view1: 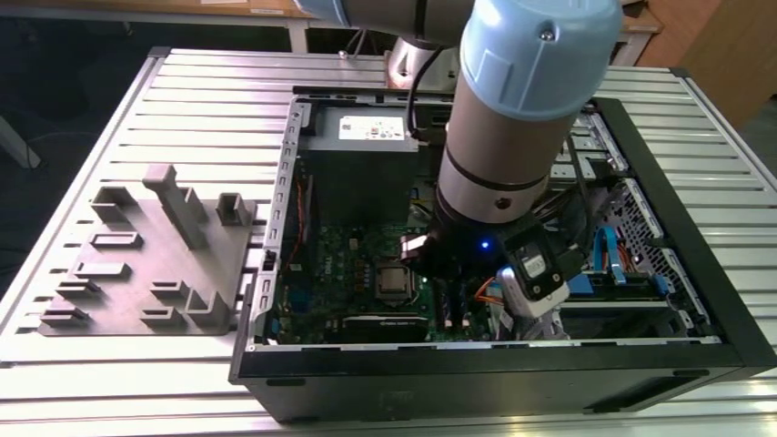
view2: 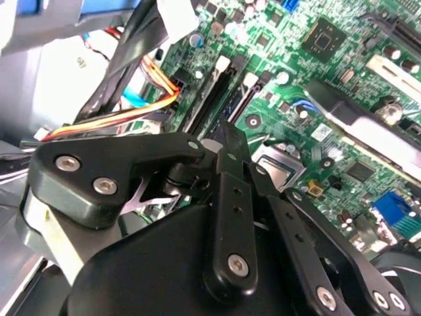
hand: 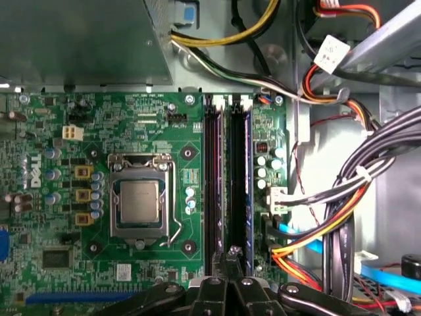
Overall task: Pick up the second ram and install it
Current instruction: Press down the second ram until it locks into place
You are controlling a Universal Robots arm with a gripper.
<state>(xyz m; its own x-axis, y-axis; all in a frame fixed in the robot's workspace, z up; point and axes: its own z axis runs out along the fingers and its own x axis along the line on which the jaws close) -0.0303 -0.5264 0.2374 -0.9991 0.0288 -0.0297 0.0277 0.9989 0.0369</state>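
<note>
Gripper [hand: 230, 263] fingers look pressed together, tips sitting right at the near end of the memory slots [hand: 212, 184] in the first wrist view. Nothing is pinched between them.

Second ram [hand: 241, 184]: a dark board with a blue-edged row of chips sits in the slot on the cable side of the bank, looks level end to end, so my read is it's inserted. The slot beside it, on the processor [hand: 139, 203] side, reads dark and I can't tell if it's filled. Latch state at either end isn't clear.

Second wrist view: black gripper linkage close to the lens, finger tips [view2: 231, 141] pointing down at the slot ends on the motherboard [view2: 342, 72].

Exterior view: arm [view1: 516, 109] reaches down into the open PC case [view1: 680, 155], which sits on the slatted aluminium table [view1: 146, 91]. Grey slotted holder block [view1: 146, 264] lies on the table, just beside the case on the exterior view's left; no stick visible in it.

Judgement: pick done, stick in the slot, task near its end. Full seating unconfirmed.
</note>
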